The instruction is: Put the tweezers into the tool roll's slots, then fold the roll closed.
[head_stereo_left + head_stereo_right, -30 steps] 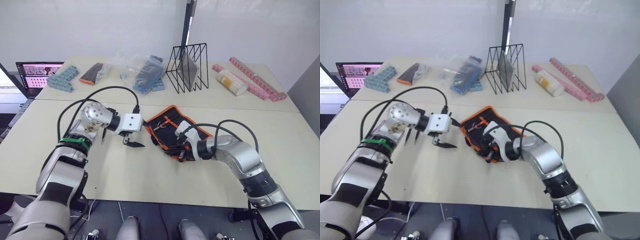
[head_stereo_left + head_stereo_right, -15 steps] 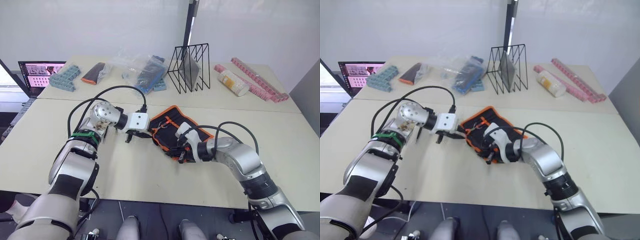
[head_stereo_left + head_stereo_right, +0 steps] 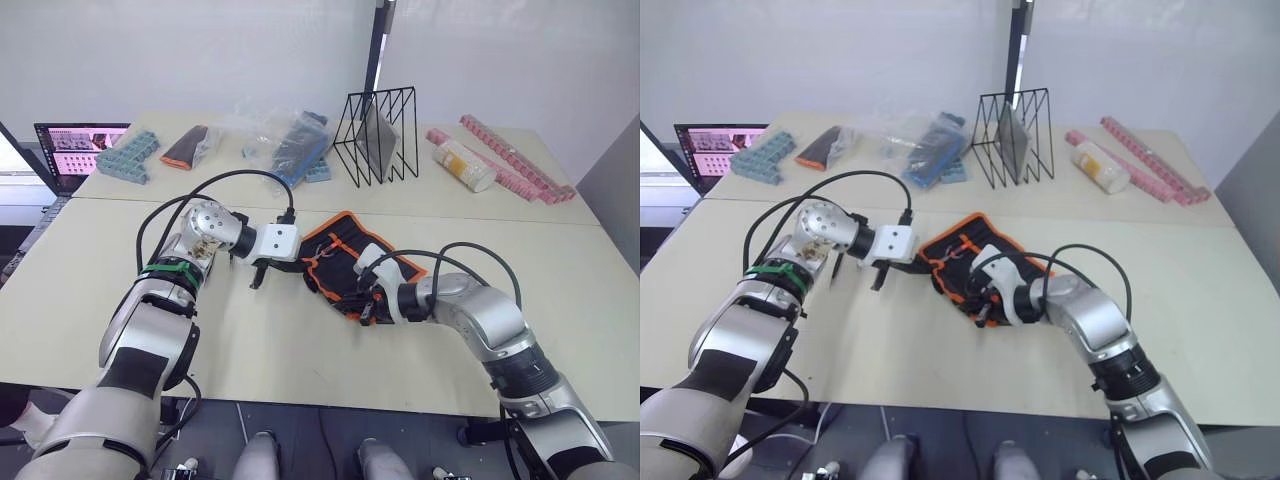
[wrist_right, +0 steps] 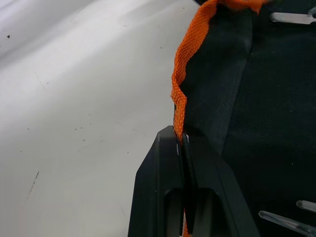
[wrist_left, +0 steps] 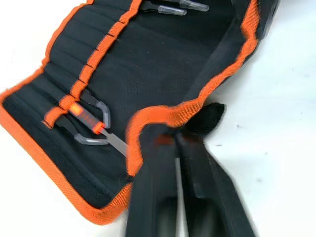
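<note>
Tool roll [image 3: 345, 262] — mid-table, open, tweezers [image 5: 94, 129] slotted. Left gripper [image 5: 174, 148] and right gripper [image 4: 182, 148] each pinch its orange trim. Step: folding. Next — draw 1 edge over.

black tool roll [image 5: 148, 74] with orange edge trim; black fingers [image 4: 158, 197]; pale cream surface [image 3: 300, 350]; black wire rack [image 3: 378, 135].

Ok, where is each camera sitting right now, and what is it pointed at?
Head stereo pair: looks forward and down over both arms at the black fabric tool roll with orange trim on the beige table.
Left wrist: looks along the left gripper, shut on the roll's trim.
Right wrist: looks along the right gripper, pinching another edge.
All share the roll.
</note>
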Controlling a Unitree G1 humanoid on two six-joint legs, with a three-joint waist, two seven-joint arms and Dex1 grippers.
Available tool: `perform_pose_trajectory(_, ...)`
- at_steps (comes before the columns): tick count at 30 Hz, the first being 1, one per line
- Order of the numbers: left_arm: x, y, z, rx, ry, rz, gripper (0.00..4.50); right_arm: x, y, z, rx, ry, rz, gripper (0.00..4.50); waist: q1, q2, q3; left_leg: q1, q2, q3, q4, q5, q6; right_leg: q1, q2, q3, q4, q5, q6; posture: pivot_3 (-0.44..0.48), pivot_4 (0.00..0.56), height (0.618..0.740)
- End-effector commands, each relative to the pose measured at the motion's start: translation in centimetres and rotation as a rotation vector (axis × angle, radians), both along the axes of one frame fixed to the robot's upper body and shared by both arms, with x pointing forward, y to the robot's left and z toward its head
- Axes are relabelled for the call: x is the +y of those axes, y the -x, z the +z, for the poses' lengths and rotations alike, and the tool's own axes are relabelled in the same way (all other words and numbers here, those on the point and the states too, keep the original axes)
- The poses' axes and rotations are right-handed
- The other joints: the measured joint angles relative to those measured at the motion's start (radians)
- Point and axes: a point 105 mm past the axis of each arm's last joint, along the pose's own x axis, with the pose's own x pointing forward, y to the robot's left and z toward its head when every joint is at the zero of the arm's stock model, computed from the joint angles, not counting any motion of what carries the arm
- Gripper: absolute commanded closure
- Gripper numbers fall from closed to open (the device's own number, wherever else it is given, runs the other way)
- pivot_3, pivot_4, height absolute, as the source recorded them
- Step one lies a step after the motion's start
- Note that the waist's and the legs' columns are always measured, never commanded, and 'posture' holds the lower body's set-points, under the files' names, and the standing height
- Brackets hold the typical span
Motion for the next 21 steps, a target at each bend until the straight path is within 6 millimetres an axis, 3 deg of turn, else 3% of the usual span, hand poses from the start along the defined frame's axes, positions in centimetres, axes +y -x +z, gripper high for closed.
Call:
perform_pose_trajectory(1,0.2,-0.6,2.2,-0.096,0.009,-0.003,2.68,-0.1,-0.3,1.3,-0.043,-0.023,0.003,4.50,0.000,0.000,0.000,0.000,0.000,0.000,0.000,0.000,0.000,0.000,0.000,0.000,0.000,0.000,0.000,0.000,0.150,0.735)
perform_pose_trajectory(3,0.0,-0.7,2.6,-0.111,0.011,-0.003,2.05,-0.1,-0.3,1.4,-0.044,-0.024,0.005,4.50,0.002,0.000,0.000,0.000,0.000,-0.001,0.000,0.000,0.000,0.000,0.000,-0.001,0.000,0.000,0.000,0.000,0.150,0.735)
perform_pose_trajectory(10,-0.8,-1.0,2.9,-0.166,0.001,-0.021,2.05,0.0,-0.2,1.3,-0.042,-0.024,0.008,4.50,0.003,0.000,0.000,0.000,-0.001,-0.002,0.001,0.000,0.000,0.001,0.000,-0.002,0.000,0.000,0.000,0.000,0.150,0.735)
perform_pose_trajectory(20,-1.0,-1.4,1.0,-0.200,-0.103,-0.020,2.05,-0.2,-0.3,1.3,-0.045,-0.023,-0.009,4.50,0.003,0.000,0.000,0.000,-0.001,-0.004,0.001,0.000,0.000,0.001,0.000,-0.004,0.001,0.000,0.000,0.000,0.150,0.735)
perform_pose_trajectory(21,-1.1,-1.4,1.1,-0.196,-0.093,-0.018,2.31,-0.3,-0.3,1.3,-0.045,-0.023,-0.009,4.50,0.003,0.000,0.000,0.000,-0.001,-0.004,0.001,0.000,0.000,0.001,0.000,-0.004,0.001,0.000,0.000,0.000,0.150,0.735)
